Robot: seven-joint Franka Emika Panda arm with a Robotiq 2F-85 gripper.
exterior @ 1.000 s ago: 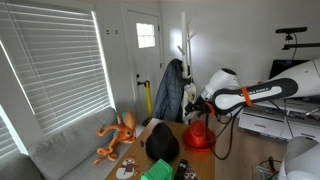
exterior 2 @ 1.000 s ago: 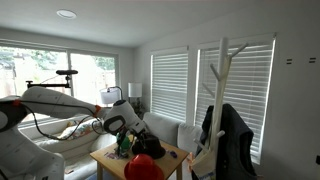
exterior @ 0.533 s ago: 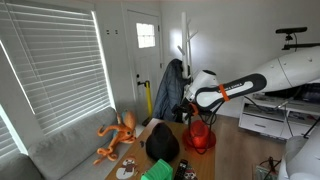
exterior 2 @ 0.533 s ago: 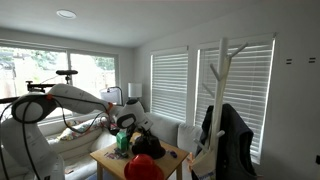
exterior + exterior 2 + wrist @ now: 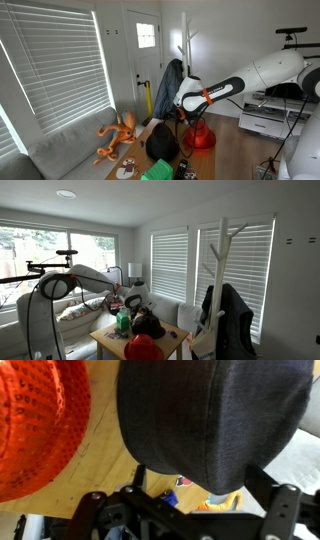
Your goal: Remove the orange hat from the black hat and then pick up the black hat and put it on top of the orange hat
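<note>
Black hat [image 5: 210, 415] lies just ahead of the spread claw [image 5: 200, 478].

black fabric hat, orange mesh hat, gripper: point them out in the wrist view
black fabric hat [image 5: 215, 410], wrist view, middle of its crown
orange mesh hat [image 5: 35, 420], wrist view, middle of its visible part
gripper [image 5: 200, 480], wrist view, midway between its fingertips

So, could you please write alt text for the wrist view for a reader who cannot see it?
A black hat fills the middle and right, an orange hat beside it at left, both on a wooden table. The open pincer reaches up from the bottom edge toward the black hat.
</note>
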